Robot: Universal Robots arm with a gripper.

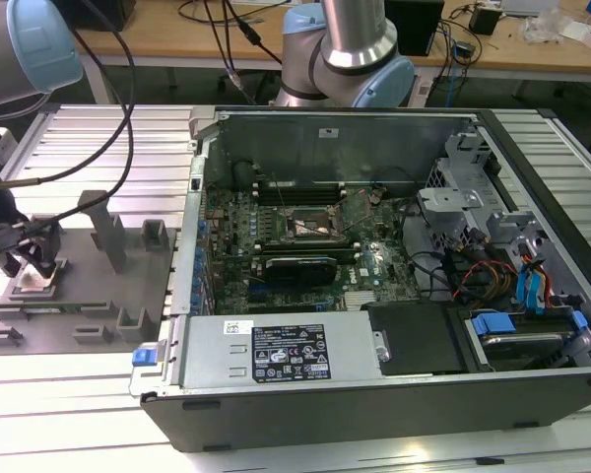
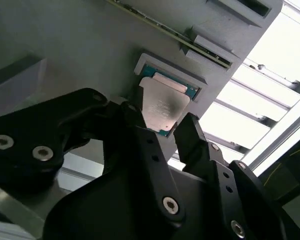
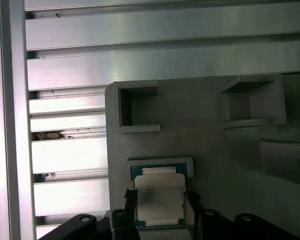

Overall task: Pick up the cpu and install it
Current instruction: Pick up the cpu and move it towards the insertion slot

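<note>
The cpu [image 2: 162,105] has a silvery metal lid with a dull, finely grained sheen over a teal-green board rim, and the holder plate [image 2: 90,50] around it is matt grey plastic. The gripper [image 2: 161,126] is smooth, matt black, dotted with bright metal screw heads. The worktop [image 3: 140,60] is ribbed aluminium with a satin gleam, and the computer case [image 1: 394,148] is bare grey sheet metal inside.
</note>
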